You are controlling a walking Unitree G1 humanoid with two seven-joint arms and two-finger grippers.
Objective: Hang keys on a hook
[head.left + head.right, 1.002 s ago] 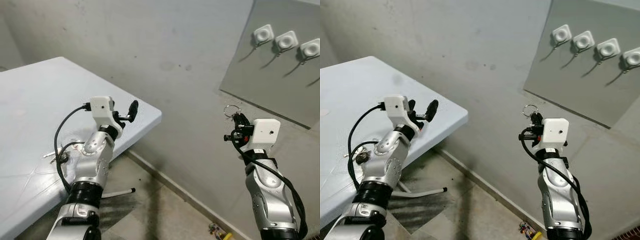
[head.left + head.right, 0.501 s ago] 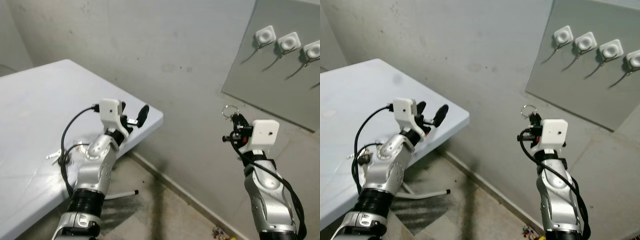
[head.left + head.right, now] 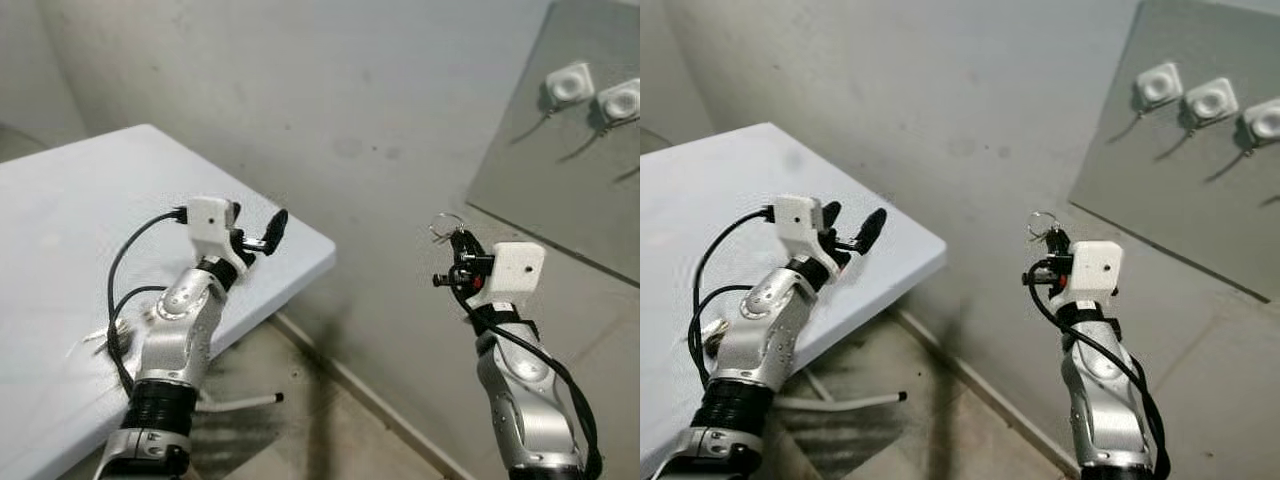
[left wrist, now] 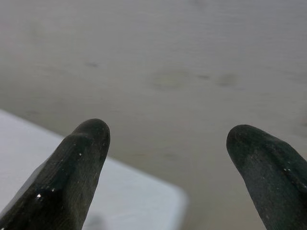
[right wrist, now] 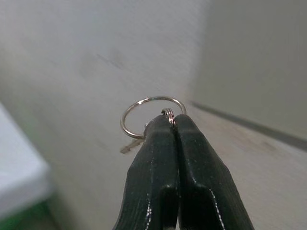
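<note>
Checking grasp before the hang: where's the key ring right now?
The key ring is pinched at the tips of the right gripper, held up in front of the grey wall, below and left of the white hooks on the panel.

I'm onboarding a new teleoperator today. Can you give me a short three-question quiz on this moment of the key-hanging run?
1. True or false: the right gripper is shut on the key ring.
2. Which is open and holds nothing? A) the left gripper B) the right gripper C) both
3. Fill in: the white hooks are mounted on a grey ____ on the wall, above and to the right of the raised ring.

Key:
1. True; the fingers pinch the ring, with a key hanging beside them.
2. A; its fingers stand wide apart over the corner of the white table.
3. Panel.
</note>
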